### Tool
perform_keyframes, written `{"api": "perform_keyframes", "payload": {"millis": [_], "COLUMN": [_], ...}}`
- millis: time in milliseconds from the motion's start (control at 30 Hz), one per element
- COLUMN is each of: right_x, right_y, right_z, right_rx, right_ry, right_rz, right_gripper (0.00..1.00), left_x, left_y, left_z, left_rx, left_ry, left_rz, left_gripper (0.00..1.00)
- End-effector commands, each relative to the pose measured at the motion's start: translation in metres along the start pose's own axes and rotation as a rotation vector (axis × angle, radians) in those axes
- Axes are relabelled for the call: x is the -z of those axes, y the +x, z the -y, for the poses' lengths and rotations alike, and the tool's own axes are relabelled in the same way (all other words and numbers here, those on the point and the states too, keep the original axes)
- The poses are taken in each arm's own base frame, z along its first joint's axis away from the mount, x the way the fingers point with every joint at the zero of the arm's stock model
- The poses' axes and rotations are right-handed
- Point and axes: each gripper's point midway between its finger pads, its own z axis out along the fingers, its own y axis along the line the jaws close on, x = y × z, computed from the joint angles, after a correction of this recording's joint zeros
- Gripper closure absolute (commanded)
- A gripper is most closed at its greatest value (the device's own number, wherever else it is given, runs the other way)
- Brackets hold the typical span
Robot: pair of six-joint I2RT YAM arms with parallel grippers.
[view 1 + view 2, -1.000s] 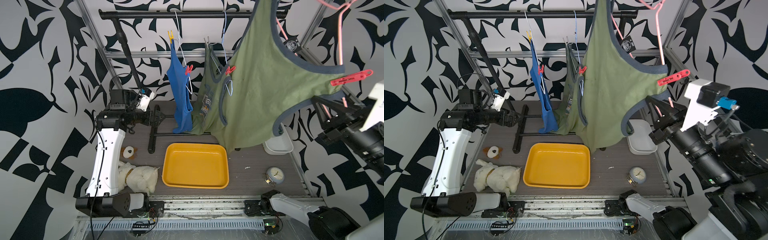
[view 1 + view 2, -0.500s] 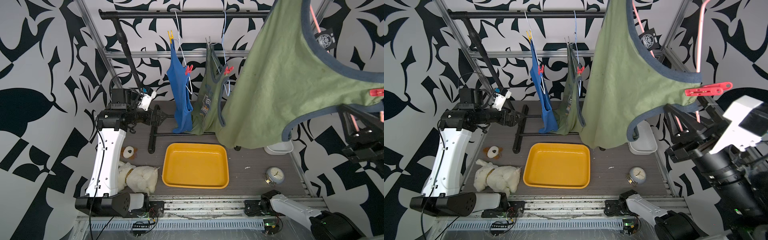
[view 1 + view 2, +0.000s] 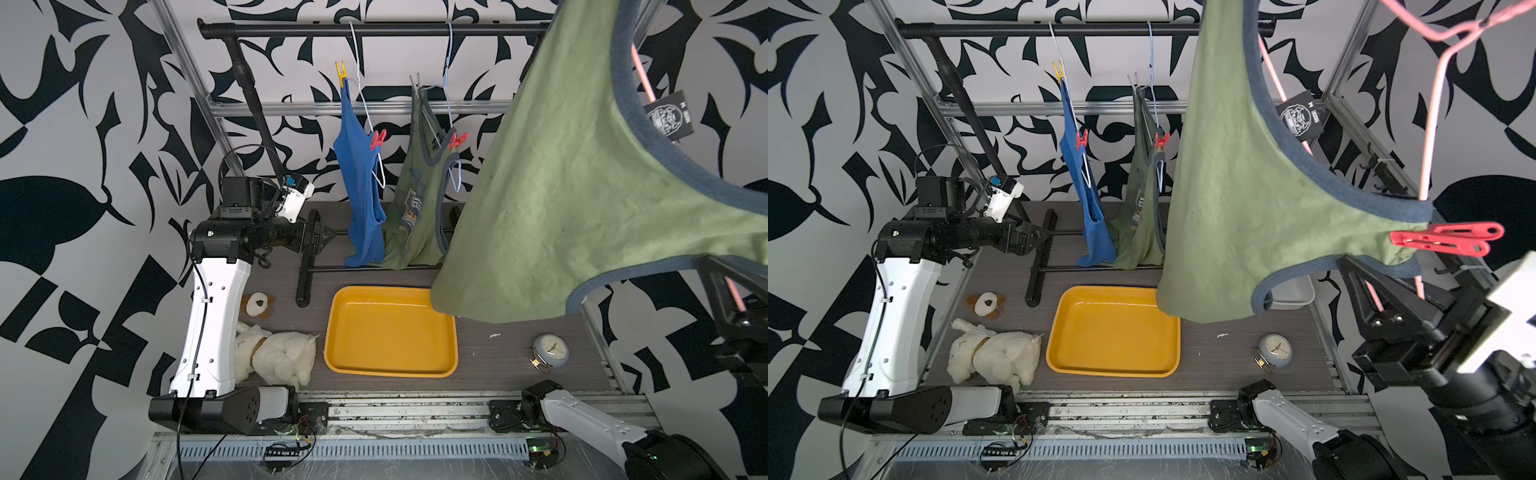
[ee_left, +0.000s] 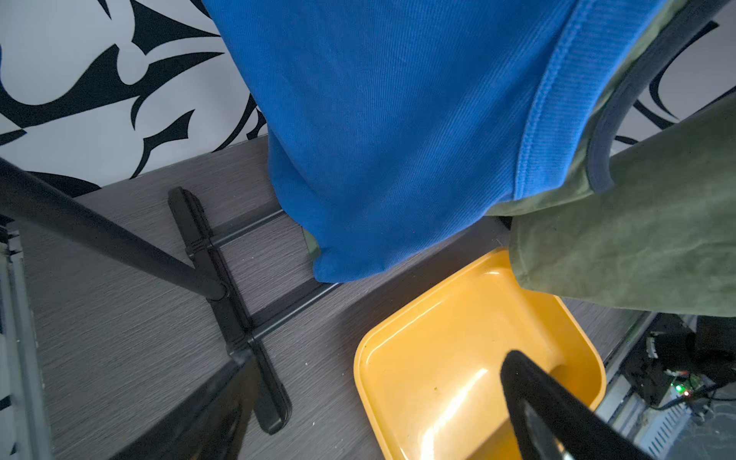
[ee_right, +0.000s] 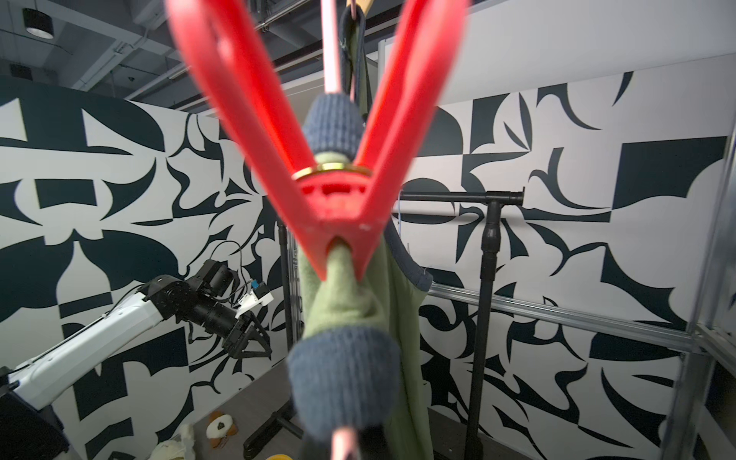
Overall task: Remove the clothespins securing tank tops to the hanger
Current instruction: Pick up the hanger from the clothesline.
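Closest to the top camera hangs the large olive tank top [image 3: 1246, 187] on a pink hanger [image 3: 1428, 137], well in front of the black rack [image 3: 374, 30]. On the rack hang the blue tank top [image 3: 361, 199] and the printed olive tank top [image 3: 415, 208], above the bench [image 3: 498, 357] and a yellow tray [image 3: 330, 332].

The right end effector [image 3: 1368, 293] is closed on the pink hanger's wire. The left end effector [image 3: 322, 237] is spread wide and holds nothing; its wrist view shows hems and tray.

A red clothespin [image 3: 1445, 243] pinches the large top's strap. We see it in a top view and very near in the right wrist view.

Both top views show a yellow clothespin [image 3: 341, 74] and a second red clothespin [image 3: 377, 139] on the blue top, and a third red clothespin [image 3: 457, 140] on the printed top.
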Motion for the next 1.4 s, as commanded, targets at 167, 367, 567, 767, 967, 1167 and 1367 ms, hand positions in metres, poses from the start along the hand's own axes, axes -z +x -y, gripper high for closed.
{"api": "perform_keyframes", "payload": {"millis": [167,367,567,767,967,1167,1367], "right_x": [-0.028,-0.049,-0.078,-0.102,-0.120,-0.124,-0.133], "right_y": [-0.012,-0.004,0.014,0.034,0.064,0.086,0.114], "right_z": [-0.020,-0.028,-0.026,-0.023,-0.019,-0.020,-0.015], "right_rx": [-0.041,-0.083,-0.130,-0.167,-0.207,-0.228,-0.258], "right_ry": [-0.170,-0.262,-0.311,-0.342,-0.362,-0.385,-0.384], "right_rz": [0.038,-0.002,-0.054,-0.114,-0.200,-0.267,-0.333], "right_gripper": [1.00,1.00,1.00,1.00,1.00,1.00,1.00], "left_x": [0.046,0.076,0.104,0.126,0.149,0.174,0.182], "left_y": [0.027,0.042,0.044,0.051,0.039,0.014,-0.012], "left_z": [0.029,0.053,0.082,0.107,0.134,0.152,0.152], "left_rx": [-0.183,-0.249,-0.274,-0.307,-0.314,-0.356,-0.356], "left_ry": [-0.031,-0.021,0.022,0.071,0.154,0.175,0.175], "left_rz": [-0.039,-0.039,0.018,0.041,0.113,0.215,0.290], "left_gripper": [0.01,0.01,0.01,0.01,0.01,0.01,0.00]}}
